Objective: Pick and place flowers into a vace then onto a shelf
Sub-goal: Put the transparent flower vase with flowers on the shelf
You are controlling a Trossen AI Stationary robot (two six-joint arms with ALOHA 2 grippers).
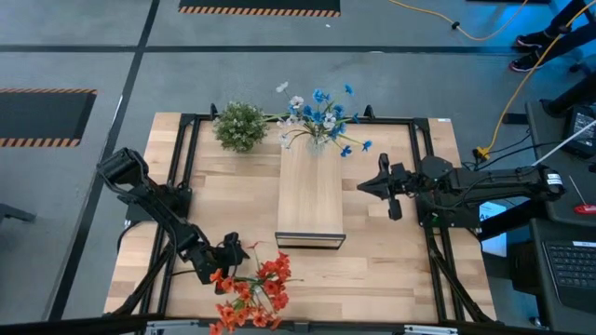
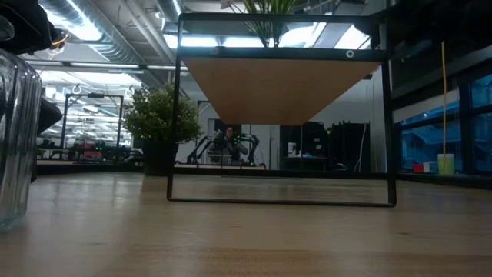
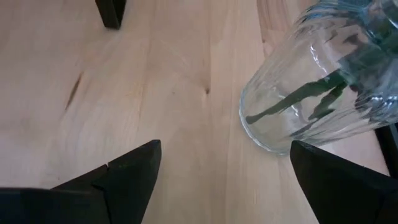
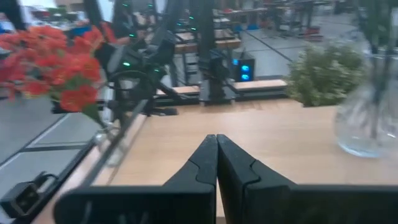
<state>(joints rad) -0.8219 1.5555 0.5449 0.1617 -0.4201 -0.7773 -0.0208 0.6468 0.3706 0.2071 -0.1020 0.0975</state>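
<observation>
Red-orange flowers [image 1: 250, 290] stand in a clear glass vase [image 3: 323, 81] at the table's near edge, left of centre; their green stems show through the glass. My left gripper [image 3: 225, 144] is open, pointing slantwise down at the table beside the vase's foot. The shelf [image 1: 310, 200] lies in the middle of the table, its dark hollow end toward the near edge. A second glass vase [image 4: 367, 118] with blue and white flowers [image 1: 321, 119] stands on its far end. My right gripper [image 1: 365, 185] hangs shut to the right of the shelf, holding nothing. My left gripper has one fingertip [image 3: 305, 155] right beside the vase's foot [image 3: 267, 140]; whether it touches the glass I cannot tell. Nothing lies between the two fingers. The vase stands upright with its base on the table.
A round bushy green plant [image 1: 240, 126] stands at the far left, beside the shelf's far end. A black metal frame [image 1: 186, 167] runs around the tabletop. Bare wood lies between the shelf and either arm.
</observation>
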